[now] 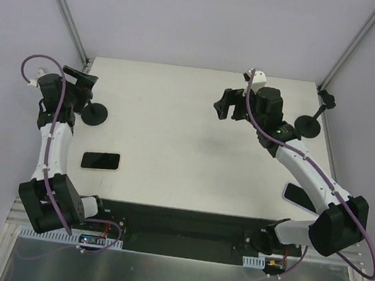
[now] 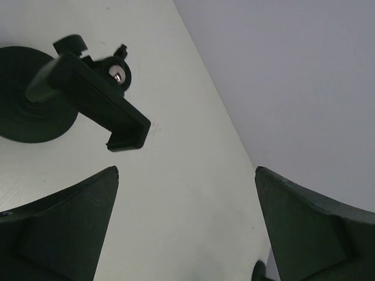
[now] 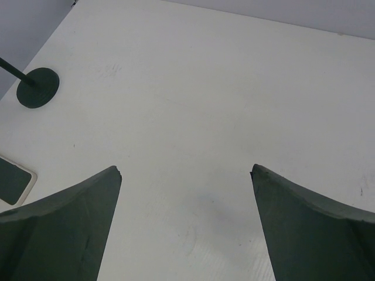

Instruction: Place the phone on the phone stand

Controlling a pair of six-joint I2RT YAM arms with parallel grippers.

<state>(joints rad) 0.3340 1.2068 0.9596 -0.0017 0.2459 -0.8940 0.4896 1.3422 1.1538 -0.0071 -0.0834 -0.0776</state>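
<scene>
A: How far along is the task?

B: Not begun, I judge. At left, the left claw [image 2: 186,172] hangs wide and empty beside the phone stand [image 1: 96,113], whose cradle is bare. The phone [image 1: 100,161] lies flat on the worktop [image 1: 173,146], near the stand's base.

A: And further right?

B: The right claw [image 3: 185,168] is wide and empty over the mid-worktop. A second stand [image 1: 308,125] and a second phone [image 1: 298,195] sit apart.

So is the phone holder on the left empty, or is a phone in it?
Empty. The left phone stand grips nothing; the black phone lies flat on the table.
</scene>
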